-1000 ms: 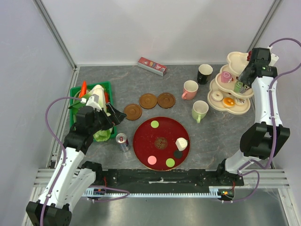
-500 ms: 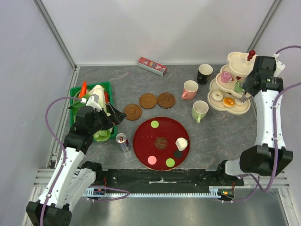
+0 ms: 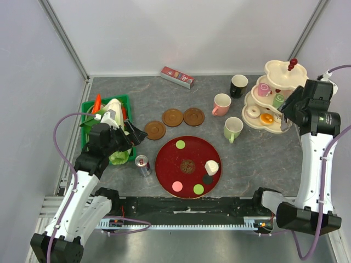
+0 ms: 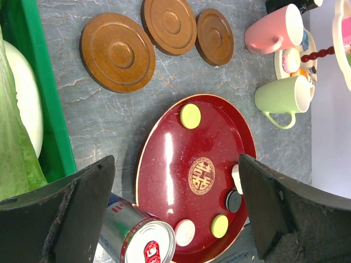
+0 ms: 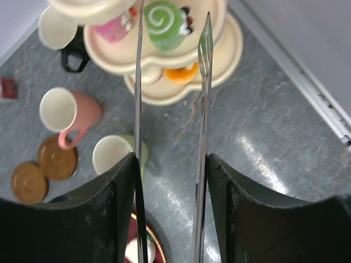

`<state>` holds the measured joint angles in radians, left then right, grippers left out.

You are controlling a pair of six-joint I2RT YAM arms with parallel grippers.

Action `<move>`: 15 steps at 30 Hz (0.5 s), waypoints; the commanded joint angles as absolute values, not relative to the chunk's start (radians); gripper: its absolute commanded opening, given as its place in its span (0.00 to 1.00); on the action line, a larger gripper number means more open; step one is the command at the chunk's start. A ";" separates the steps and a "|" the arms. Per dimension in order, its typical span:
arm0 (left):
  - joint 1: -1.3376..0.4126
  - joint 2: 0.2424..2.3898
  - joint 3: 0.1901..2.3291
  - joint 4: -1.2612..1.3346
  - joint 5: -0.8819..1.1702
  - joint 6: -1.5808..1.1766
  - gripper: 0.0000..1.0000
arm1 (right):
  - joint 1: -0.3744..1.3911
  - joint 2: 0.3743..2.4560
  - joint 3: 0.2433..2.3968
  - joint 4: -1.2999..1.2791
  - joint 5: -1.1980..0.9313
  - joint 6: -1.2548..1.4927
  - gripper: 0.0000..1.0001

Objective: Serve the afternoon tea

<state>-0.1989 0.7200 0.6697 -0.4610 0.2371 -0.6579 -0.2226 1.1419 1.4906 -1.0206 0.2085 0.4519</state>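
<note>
Right wrist view looks down between the two thin arms of the metal tongs held in my right gripper, which stand spread with nothing held between them. Beyond the tips sits the cream three-tier stand. A green swirl roll on its middle tier shows in the gap between the arms. A pink pastry lies just left of the left arm, and an orange donut rests on the bottom tier, nearer to me. Off to the left of this hand stand the black mug, the pink mug and the pale green mug, all on the table and well apart from the tongs.

My left gripper is spread wide and holds nothing. Between and ahead of its fingers lies the red plate, carrying small round pastries. Three brown saucers lie farther ahead, past the plate's far rim. A drink can sits close by my left finger, and the green crate runs along that same side.
</note>
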 commanded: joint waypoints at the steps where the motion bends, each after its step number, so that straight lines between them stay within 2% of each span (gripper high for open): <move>1: -0.202 0.721 0.669 -0.429 0.229 -0.673 0.99 | -0.224 1.049 1.505 -1.075 0.017 0.427 0.59; 5: -0.202 0.727 0.672 -0.430 0.232 -0.673 0.99 | -0.218 0.973 1.534 -1.153 -0.078 0.405 0.59; 11: -0.202 0.747 0.684 -0.436 0.248 -0.670 0.99 | -0.196 0.917 1.401 -1.102 -0.379 0.407 0.60; 15: -0.201 0.764 0.687 -0.437 0.250 -0.672 0.99 | -0.069 0.942 1.374 -1.039 -0.345 0.442 0.60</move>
<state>-0.1989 0.7521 0.6693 -0.4618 0.2382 -0.6579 -0.1654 0.8967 1.4071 -1.1156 -0.2604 0.4259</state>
